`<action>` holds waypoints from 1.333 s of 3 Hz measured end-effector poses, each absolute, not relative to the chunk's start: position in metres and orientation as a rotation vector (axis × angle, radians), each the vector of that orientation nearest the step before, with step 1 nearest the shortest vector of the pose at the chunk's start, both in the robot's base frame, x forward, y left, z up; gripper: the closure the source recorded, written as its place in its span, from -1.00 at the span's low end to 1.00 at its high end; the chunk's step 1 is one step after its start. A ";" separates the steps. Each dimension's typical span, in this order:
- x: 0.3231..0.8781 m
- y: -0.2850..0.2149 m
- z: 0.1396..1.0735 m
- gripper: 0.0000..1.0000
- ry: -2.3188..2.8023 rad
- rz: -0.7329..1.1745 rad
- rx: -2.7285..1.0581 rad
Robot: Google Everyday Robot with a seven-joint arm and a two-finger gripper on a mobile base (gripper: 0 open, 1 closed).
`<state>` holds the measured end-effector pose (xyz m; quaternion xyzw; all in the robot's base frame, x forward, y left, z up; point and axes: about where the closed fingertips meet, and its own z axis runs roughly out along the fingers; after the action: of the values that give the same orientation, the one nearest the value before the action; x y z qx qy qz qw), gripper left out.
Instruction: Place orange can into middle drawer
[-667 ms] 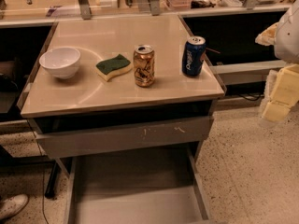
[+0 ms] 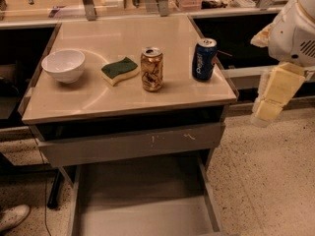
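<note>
The worktop [image 2: 98, 102] is a beige slab that fills the upper centre of the camera view. It carries four items in a loose row. Below it, the drawer [image 2: 142, 210] stands pulled out towards the camera. It is a grey flat-bottomed tray with low side walls, and its floor is bare. The scratched front [image 2: 133, 144], a grey panel with pale marks, sits between the worktop edge and the drawer, with a dark gap above it. Speckled floor [image 2: 266, 181] lies to the right of the cabinet.

My arm [image 2: 295, 28] enters from the upper right as a white housing. My tool [image 2: 269, 104] hangs below it as cream-coloured blocks, off the right edge of the worktop and above the floor. It touches nothing. It is open.

Items on the worktop, left to right:
- White bowl [image 2: 64, 65], upright, near the left edge.
- Sponge [image 2: 119, 70], green side up, lying flat just right of the bowl.
- Orange can [image 2: 152, 69], upright at the centre, just beside the sponge and apart from it. It is on the worktop, not in the drawer.
- Blue can [image 2: 204, 59], upright, near the right edge and closest to my tool.

A pale shoe [image 2: 12, 216] shows at the lower left corner.
</note>
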<state>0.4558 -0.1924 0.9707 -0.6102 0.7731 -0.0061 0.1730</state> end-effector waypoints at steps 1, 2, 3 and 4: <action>0.467 -0.166 0.960 -1.00 2.166 0.069 -1.759; 0.467 -0.164 0.959 -1.00 2.165 0.073 -1.760; 0.469 -0.161 0.956 -1.00 2.153 0.097 -1.754; 0.486 -0.134 0.930 -1.00 2.092 0.269 -1.694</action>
<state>0.4865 -0.1338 0.9299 -0.6112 0.7551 0.0970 0.2164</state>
